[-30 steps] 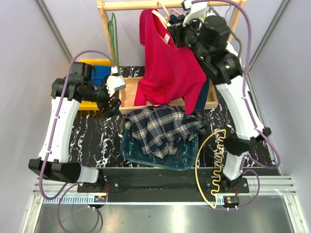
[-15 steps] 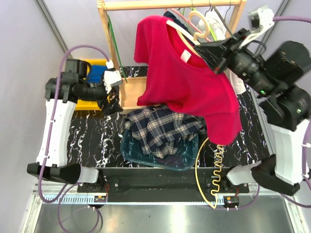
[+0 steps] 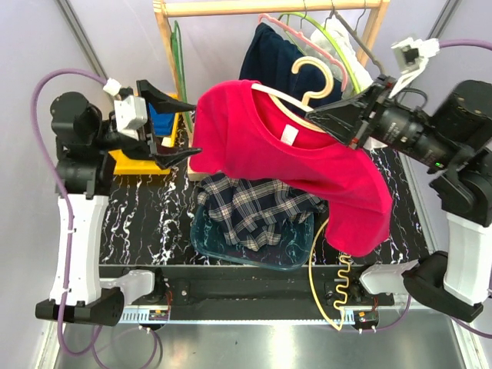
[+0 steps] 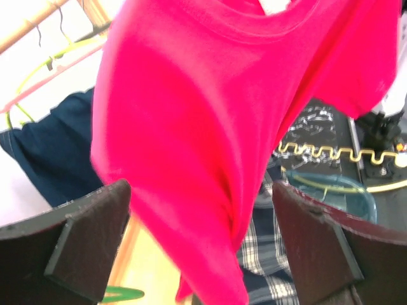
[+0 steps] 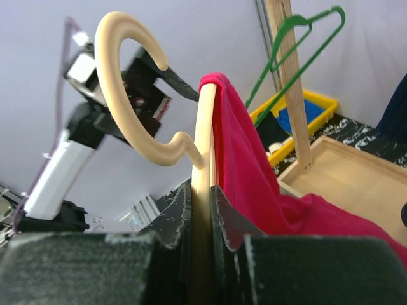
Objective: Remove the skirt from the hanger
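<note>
Top external view: two white arms reach over a black marbled desk, with a wooden garment rail across 12 o'clock.
Navy garment: the dark navy denim garment hangs at 12 o'clock under the rail, behind the raised skirt; neither pincer touches it.
Navy garment's hanger: the pale pink thin hanger arches over the navy garment's top, up at the rail.
Right pincer: the right pincer, at 2 o'clock, is narrow, its jaws pinched on the neck of a cream clothes hanger with a big round hook.
Right wrist view: the cream shaft stands between the two dark fingers, with the hook curling to 11 o'clock above them.
Load: the red cotton skirt drapes from the cream hanger, spreading from the centre down to 4 o'clock, off the rail.
Left pincer: the left pincer, at 9 o'clock, is spread wide and holds nothing, just beside the skirt's 9 o'clock edge.
Left wrist view: red cloth fills the gap between the two dark fingers; whether it touches them cannot be told.
Centre: a blue-and-white plaid shirt lies heaped in a translucent teal tub, under the skirt.
Far left: a yellow plastic bin sits at 9 o'clock behind the left pincer.
</note>
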Controlling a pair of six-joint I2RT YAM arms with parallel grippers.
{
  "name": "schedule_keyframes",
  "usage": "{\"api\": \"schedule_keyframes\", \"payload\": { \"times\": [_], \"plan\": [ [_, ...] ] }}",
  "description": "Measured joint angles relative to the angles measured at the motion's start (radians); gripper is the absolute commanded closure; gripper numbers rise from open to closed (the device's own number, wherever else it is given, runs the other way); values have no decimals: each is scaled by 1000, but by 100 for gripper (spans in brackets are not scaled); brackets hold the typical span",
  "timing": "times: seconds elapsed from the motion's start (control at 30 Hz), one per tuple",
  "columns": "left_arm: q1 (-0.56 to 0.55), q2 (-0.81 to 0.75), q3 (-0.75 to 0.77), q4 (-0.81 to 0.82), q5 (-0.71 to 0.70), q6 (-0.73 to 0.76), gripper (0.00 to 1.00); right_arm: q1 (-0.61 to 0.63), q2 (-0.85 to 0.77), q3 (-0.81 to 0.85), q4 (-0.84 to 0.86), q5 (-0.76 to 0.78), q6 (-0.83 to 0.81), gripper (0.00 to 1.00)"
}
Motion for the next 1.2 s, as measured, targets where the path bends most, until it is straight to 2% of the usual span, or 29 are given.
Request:
{"api": "schedule_keyframes", "payload": {
  "times": [0.13, 0.37, 0.57, 0.83, 1.0, 1.2],
  "plan": [
    [10, 21, -135, 401, 9, -307, 1, 0, -6, 72, -10, -12, 23, 100],
    [29, 81, -164, 704, -61, -565, 1, 0, -53, 94, -16, -34, 50, 100],
    [29, 166, -90, 1044, -75, -881, 1, 0, -50, 88, -14, -58, 57, 100],
    [-60, 151, -150, 1162, -56, -1046, 1, 0, -16, 47, 25, -63, 48, 100],
    [-94, 114, -240, 1170, -45, -1070, 1, 0, -3, 9, 70, -68, 32, 100],
    [-98, 106, -281, 1168, -16, -1077, 2, 1, 7, 14, 126, -71, 11, 100]
  ]
}}
